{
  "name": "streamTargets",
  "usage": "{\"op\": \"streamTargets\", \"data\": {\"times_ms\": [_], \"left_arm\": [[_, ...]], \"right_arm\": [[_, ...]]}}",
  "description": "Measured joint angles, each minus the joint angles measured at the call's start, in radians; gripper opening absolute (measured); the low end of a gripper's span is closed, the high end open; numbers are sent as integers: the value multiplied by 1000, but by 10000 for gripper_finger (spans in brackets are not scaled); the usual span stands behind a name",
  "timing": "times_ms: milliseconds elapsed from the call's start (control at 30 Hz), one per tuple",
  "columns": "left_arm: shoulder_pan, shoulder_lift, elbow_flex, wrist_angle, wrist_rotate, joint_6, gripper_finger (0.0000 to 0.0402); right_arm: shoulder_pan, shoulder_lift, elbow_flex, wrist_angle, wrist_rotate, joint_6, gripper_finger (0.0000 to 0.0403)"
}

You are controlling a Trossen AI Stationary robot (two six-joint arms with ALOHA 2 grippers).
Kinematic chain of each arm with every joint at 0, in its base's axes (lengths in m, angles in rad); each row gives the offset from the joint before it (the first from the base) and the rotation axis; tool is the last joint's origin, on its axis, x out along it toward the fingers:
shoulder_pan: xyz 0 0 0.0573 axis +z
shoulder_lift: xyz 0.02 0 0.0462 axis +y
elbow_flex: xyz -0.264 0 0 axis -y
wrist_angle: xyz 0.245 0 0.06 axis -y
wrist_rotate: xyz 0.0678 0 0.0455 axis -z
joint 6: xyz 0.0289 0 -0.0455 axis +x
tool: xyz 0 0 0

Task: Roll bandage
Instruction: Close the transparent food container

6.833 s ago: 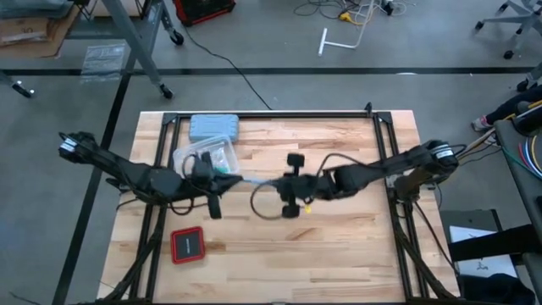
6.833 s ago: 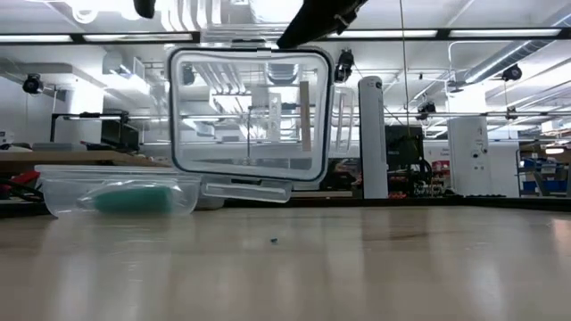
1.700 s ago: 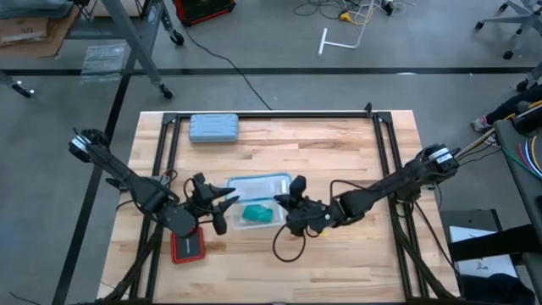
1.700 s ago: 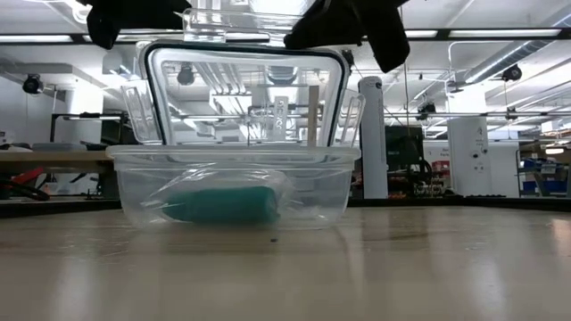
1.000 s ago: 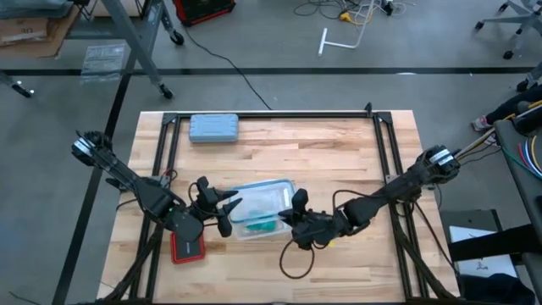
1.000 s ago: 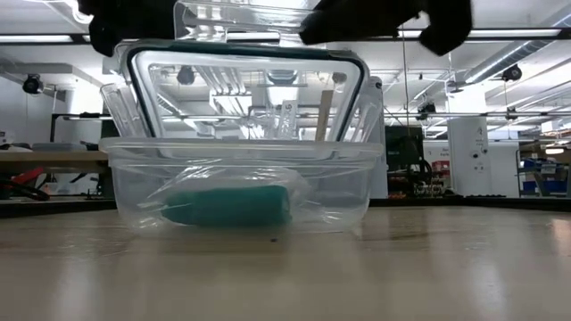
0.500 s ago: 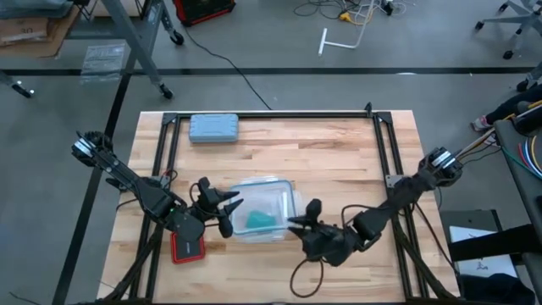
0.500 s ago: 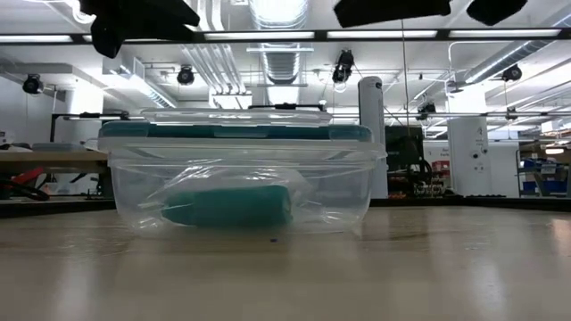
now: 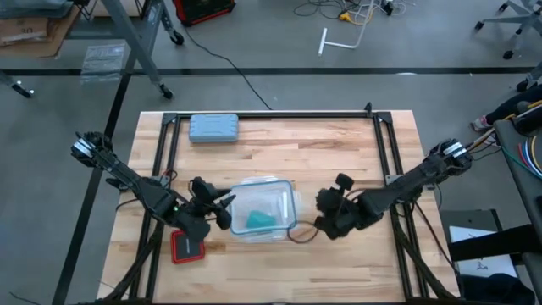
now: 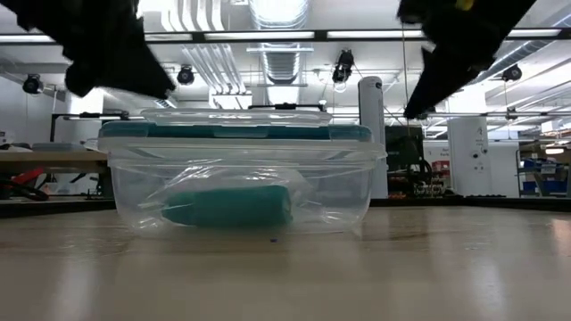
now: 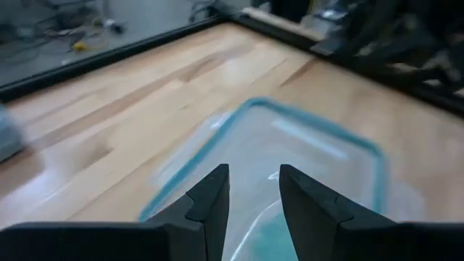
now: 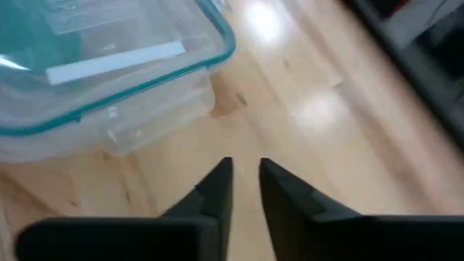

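A clear plastic container (image 9: pixel 286 193) stands on the wooden table with its teal-rimmed lid (image 10: pixel 236 132) lying flat on top. Inside it, in a clear bag, lies the teal bandage (image 9: pixel 258 220) (image 10: pixel 227 207), rolled up and resting on the container's floor. My left gripper (image 9: pixel 227 212) (image 11: pixel 254 181) hovers open just left of the container, fingers pointing at it. My right gripper (image 9: pixel 322 207) (image 12: pixel 245 165) hangs to the container's right, clear of its corner (image 12: pixel 217 43), with only a narrow gap between its fingers.
A grey-blue case (image 9: pixel 213 128) lies at the far left of the table. A red and black square pad (image 9: pixel 187 246) sits near my left arm. A dark cable (image 9: pixel 301 233) loops beside the container's right side. Black frame rails (image 9: pixel 385 144) run along the table's edges.
The container's lid, which was tilted open a second ago, has dropped flat onto the container. My right gripper has pulled away from the container toward the table's right and turned. My left gripper has stayed beside the container's left side.
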Motion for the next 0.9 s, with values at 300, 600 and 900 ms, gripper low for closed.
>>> {"op": "streamTargets", "data": {"times_ms": [300, 600, 900], "left_arm": [[50, -4, 3, -197, 366, -242, 46], [51, -24, 12, -420, 453, -462, 4], [52, 22, -14, -454, 515, -529, 1]], "right_arm": [[-211, -23, -164, 321, -311, -113, 4], [-316, -21, -266, 498, -435, -189, 1], [-332, -14, -266, 552, -460, -223, 0]]}}
